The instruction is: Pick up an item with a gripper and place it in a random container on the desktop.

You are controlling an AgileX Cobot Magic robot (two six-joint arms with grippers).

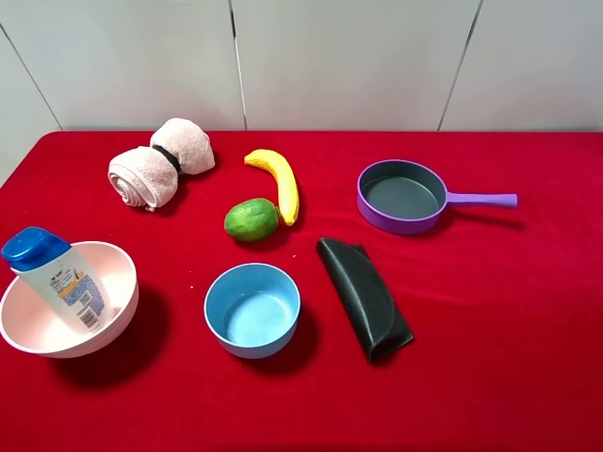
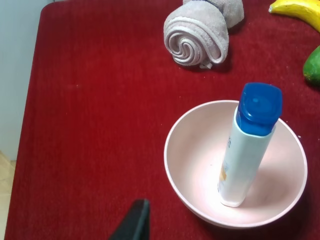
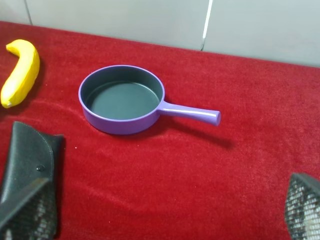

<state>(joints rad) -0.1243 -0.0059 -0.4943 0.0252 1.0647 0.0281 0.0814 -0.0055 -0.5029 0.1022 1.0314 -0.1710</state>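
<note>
The white bottle with a blue cap point(image 1: 58, 276) stands leaning inside the pale pink bowl point(image 1: 119, 259) at the front left of the red desktop point(image 1: 490, 311). In the left wrist view the bottle point(image 2: 247, 155) stands in the bowl point(image 2: 190, 150), free of any grip. One black fingertip point(image 2: 136, 222) of my left gripper shows, set back from the bowl and apart from it; its other finger is out of view. My right gripper point(image 3: 164, 207) is open and empty above the cloth. No arm shows in the exterior high view.
A blue bowl point(image 1: 252, 309) sits front centre, with a black folded pouch point(image 1: 364, 298) to its right. A purple pan with a handle point(image 1: 405, 196) is at the back right. A banana point(image 1: 278, 182), a green fruit point(image 1: 252, 219) and a rolled towel point(image 1: 158, 163) lie behind.
</note>
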